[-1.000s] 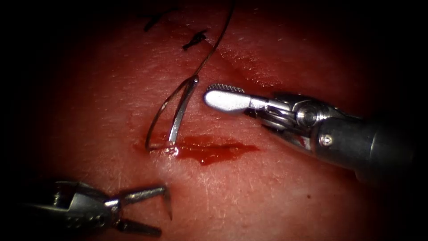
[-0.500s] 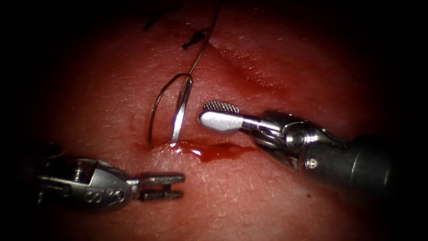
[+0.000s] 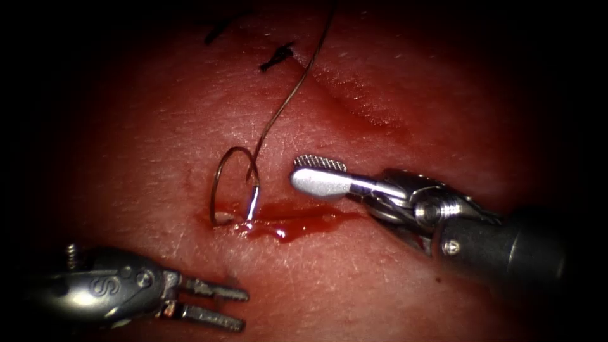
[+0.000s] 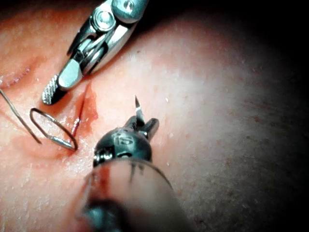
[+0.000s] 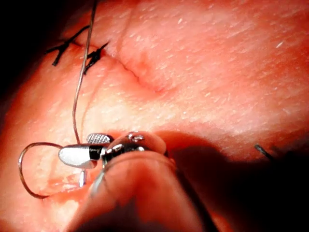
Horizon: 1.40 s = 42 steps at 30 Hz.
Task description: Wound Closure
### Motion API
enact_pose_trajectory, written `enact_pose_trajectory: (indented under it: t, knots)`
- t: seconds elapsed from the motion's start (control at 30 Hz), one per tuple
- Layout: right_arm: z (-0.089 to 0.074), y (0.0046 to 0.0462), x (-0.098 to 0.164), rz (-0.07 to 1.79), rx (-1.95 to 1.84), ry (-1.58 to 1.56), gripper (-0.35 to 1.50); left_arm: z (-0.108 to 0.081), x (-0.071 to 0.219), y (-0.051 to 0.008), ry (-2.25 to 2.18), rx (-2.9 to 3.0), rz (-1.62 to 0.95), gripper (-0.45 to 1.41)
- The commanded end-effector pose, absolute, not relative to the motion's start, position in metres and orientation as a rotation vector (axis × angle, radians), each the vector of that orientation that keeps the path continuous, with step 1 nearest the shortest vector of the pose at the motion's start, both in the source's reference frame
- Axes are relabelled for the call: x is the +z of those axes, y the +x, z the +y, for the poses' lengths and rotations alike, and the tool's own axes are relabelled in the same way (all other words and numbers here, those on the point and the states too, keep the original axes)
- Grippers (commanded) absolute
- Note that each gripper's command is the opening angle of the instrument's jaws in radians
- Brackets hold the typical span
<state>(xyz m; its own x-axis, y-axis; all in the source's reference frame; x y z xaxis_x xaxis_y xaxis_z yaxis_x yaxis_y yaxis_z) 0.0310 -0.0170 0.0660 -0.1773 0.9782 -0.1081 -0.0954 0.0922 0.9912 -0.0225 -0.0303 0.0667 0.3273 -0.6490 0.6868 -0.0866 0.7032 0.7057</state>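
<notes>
Left claw has the needle between its jaws, right claw holds nothing; needle (image 3: 231, 183) sits in tissue (image 3: 380, 76).

Curved needle (image 3: 221, 180) arched in tissue (image 3: 380, 272)

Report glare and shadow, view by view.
Endoscope view: light pools centrally, edges dark; glare on the open, empty right claw and on the needle, which stands in the tissue at the cut; the open left claw, with the needle between its jaws, sits dimmer. Left wrist view: tissue brightly lit. Right wrist view: the shaft shadows the tissue.
</notes>
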Motion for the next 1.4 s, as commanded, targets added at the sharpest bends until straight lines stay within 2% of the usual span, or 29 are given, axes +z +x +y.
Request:
enact_pose_trajectory:
  t: [0.03, 0.27, 0.33, 0.37, 0.43, 0.6, 0.67, 0.7, 0.73, 0.9, 0.97, 1.0, 1.1, 1.13, 1.17, 1.4]
  knots:
    - [-0.017, 0.0316, 0.066, 1.324, 1.302, 0.980, 0.15, -0.030, 0.066, -0.0230, 0.793, -0.444, -1.209, -0.45]
    - [-0.018, 0.0318, 0.067, 1.322, 1.311, 0.986, -0.01, -0.030, 0.063, -0.0222, 0.999, -0.589, -1.241, -0.45]
    - [-0.018, 0.0318, 0.067, 1.321, 1.315, 0.990, -0.01, -0.030, 0.062, -0.0220, 1.021, -0.598, -1.244, -0.45]
    - [-0.018, 0.0318, 0.067, 1.318, 1.315, 1.003, -0.11, -0.030, 0.061, -0.0215, 1.064, -0.623, -1.264, -0.45]
    - [-0.018, 0.0318, 0.067, 1.316, 1.312, 1.012, -0.16, -0.030, 0.060, -0.0213, 1.076, -0.628, -1.281, -0.45]
    - [-0.019, 0.0317, 0.067, 1.317, 1.272, 1.054, -0.18, -0.030, 0.057, -0.0201, 1.130, -0.631, -1.331, -0.45]
    - [-0.020, 0.0315, 0.066, 1.327, 1.223, 1.068, -0.01, -0.030, 0.055, -0.0196, 1.085, -0.564, -1.395, -0.45]
    - [-0.020, 0.0315, 0.066, 1.327, 1.223, 1.068, -0.01, -0.030, 0.055, -0.0196, 1.085, -0.564, -1.395, -0.45]
    - [-0.021, 0.0314, 0.066, 1.353, 1.161, 1.035, 0.12, -0.029, 0.053, -0.0192, 1.018, -0.490, -1.447, -0.45]
    - [-0.022, 0.0314, 0.064, 1.426, 0.982, 0.865, 0.26, -0.028, 0.051, -0.0186, 0.810, -0.392, -1.516, -0.45]
    - [-0.022, 0.0317, 0.063, 1.447, 0.854, 0.758, 0.27, -0.027, 0.050, -0.0183, 0.691, -0.354, -1.530, -0.45]
    - [-0.022, 0.0320, 0.062, 1.447, 0.736, 0.658, 0.34, -0.026, 0.049, -0.0180, 0.604, -0.327, -1.535, -0.45]
    - [-0.023, 0.0327, 0.061, 1.418, 0.599, 0.577, 0.93, -0.026, 0.048, -0.0174, 0.526, -0.300, -1.536, -0.45]
    - [-0.023, 0.0327, 0.061, 1.418, 0.599, 0.577, 0.93, -0.026, 0.048, -0.0174, 0.526, -0.300, -1.536, -0.45]
    - [-0.023, 0.0333, 0.060, 1.420, 0.512, 0.540, 1.08, -0.025, 0.047, -0.0170, 0.499, -0.284, -1.535, -0.45]
    - [-0.024, 0.0359, 0.059, 1.437, 0.463, 0.497, 1.10, -0.024, 0.045, -0.0166, 0.432, -0.266, -1.548, -0.45]
